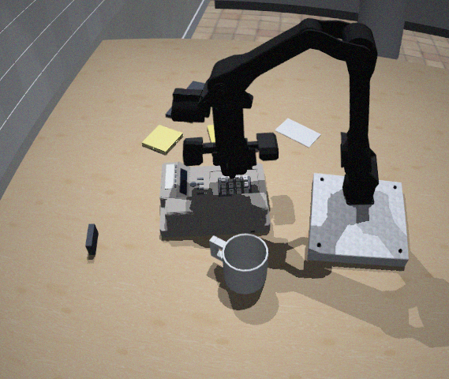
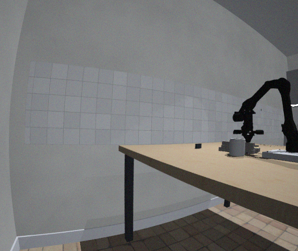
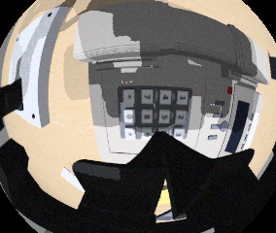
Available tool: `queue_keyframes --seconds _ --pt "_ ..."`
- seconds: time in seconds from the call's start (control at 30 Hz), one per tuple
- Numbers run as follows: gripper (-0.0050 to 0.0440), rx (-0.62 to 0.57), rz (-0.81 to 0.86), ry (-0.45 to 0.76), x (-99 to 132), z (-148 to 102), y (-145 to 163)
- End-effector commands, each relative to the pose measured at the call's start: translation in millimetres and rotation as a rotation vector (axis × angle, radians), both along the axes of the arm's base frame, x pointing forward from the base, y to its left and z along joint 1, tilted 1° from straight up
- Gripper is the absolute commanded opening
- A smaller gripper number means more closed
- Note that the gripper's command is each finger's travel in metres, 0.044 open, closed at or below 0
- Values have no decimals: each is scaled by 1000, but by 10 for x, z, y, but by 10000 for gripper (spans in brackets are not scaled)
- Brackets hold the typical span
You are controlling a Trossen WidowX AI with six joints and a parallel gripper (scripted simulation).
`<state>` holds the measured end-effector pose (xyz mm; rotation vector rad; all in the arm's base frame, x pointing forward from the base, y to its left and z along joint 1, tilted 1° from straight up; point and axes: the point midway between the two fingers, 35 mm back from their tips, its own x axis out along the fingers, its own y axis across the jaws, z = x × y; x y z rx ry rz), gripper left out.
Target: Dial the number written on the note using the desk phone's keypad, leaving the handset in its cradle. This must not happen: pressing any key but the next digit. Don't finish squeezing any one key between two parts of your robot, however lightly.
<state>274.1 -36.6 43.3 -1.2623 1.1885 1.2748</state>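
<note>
A grey desk phone (image 1: 215, 201) sits mid-table with its handset (image 1: 216, 215) in the cradle along the near side. Its keypad (image 1: 233, 185) is a small grid of light keys. My gripper (image 1: 234, 173) is shut, points straight down and its tip sits at the far edge of the keypad. In the wrist view the closed fingertips (image 3: 164, 142) cover the nearest row of the keypad (image 3: 153, 112); whether they touch a key I cannot tell. A yellow note (image 1: 162, 139) lies beyond the phone to the left; a second yellow note (image 1: 210, 133) is mostly hidden behind the arm.
A grey mug (image 1: 244, 262) stands just in front of the phone. A white card (image 1: 297, 132) lies beyond the phone to the right. A small dark block (image 1: 91, 239) stands at the left. The arm's base plate (image 1: 357, 220) is on the right.
</note>
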Motion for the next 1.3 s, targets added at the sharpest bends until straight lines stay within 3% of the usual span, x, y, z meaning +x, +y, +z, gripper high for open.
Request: queue_keyframes --seconds 0.0,0.33,0.5,1.27 --pt "-50 -2 2 -20 31 216 -2" --pt "-50 -2 2 -19 28 210 17" --pt "-50 -2 2 -20 3 213 350" --pt "-50 -2 2 -20 4 -65 348"
